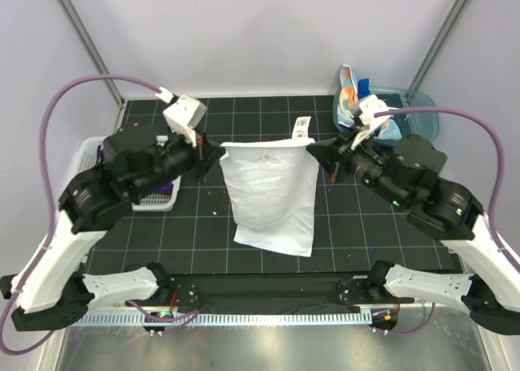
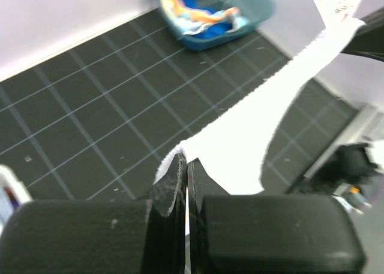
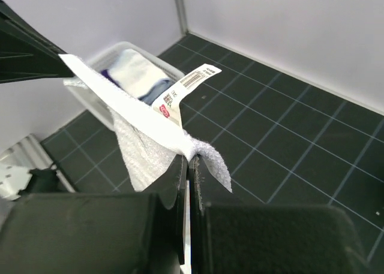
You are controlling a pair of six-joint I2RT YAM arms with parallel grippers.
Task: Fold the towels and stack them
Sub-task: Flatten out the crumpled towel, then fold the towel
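The black worktop (image 1: 203, 225) is carrying everything. The white towel (image 1: 272, 196) is hanging stretched over the middle of it, top edge pulled tight between the arms. The left fingers (image 2: 171, 190) are clamping one top corner and the right fingers (image 3: 177, 184) are pinching the other, both squeezed tight on cloth. The basket (image 1: 91, 150) on the left is holding folded towels (image 3: 135, 73). The tub (image 1: 424, 118) at far right is holding a spotted towel (image 1: 351, 91).

Bright, even light falls from overhead, and the white towel (image 1: 272, 196) throws hardly any shadow on the dark table (image 1: 203, 225). In the left wrist view the towel is blown out to flat white and the teal tub (image 2: 222, 16) is blurred. Both of the 2 wrist views go soft close to the lens.
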